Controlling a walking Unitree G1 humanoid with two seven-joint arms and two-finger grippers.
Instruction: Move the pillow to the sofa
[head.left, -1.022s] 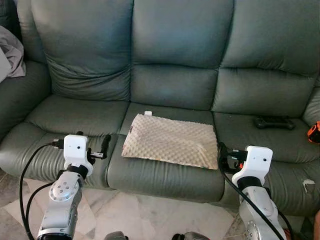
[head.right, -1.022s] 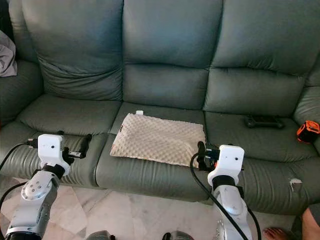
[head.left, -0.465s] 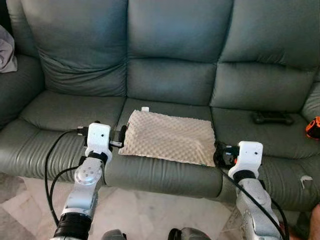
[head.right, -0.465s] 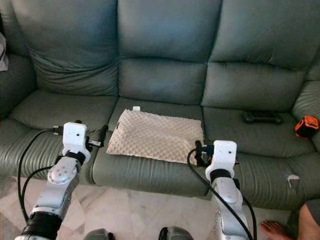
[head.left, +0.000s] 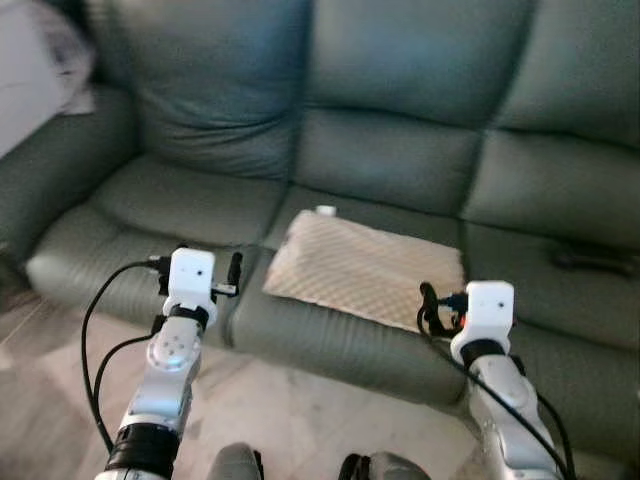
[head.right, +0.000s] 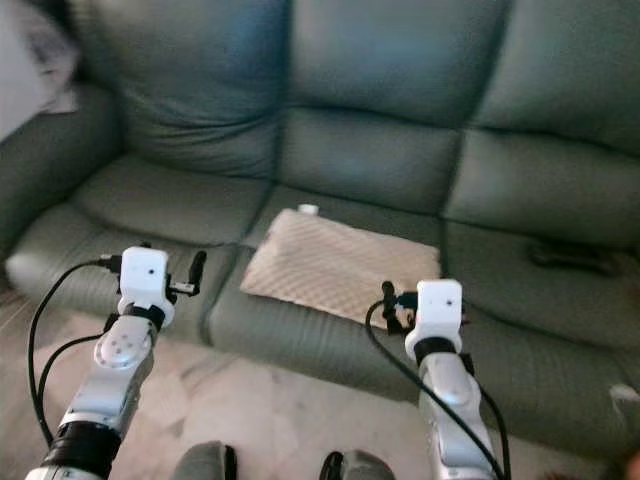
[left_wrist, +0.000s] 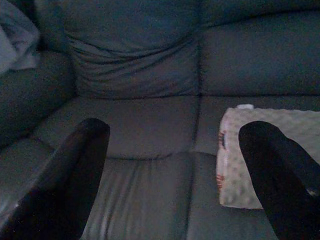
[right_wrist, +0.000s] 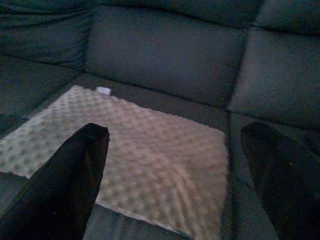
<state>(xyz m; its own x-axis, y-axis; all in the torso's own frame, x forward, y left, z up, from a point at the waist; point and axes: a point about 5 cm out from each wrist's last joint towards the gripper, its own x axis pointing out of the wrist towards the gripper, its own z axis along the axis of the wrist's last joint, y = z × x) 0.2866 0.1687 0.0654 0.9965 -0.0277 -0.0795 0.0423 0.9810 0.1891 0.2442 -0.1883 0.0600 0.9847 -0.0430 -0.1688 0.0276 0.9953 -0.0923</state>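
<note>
On the middle seat of the grey-green sofa (head.left: 400, 170) lies the beige dimpled pillow (head.left: 365, 268), flat, its long side running along the cushion's front edge, a small white tag (head.left: 325, 211) at its far corner. Both silver arms are raised from below with the elbows bent, wrists level with the seat front. Left gripper (left_wrist: 175, 165) hovers over the neighbouring cushion just beside the pillow's short end, its two black fingers (left_wrist: 75, 175) spread wide and holding nothing. Right gripper (right_wrist: 172, 175) hangs above the pillow's near corner on the other side, fingers likewise parted and empty. Black cables (head.left: 95, 330) loop down from each wrist. A dark object (head.left: 590, 260), too blurred to identify, rests on the right-hand seat, and pale cloth (head.left: 45, 60) is draped over the left armrest.
</note>
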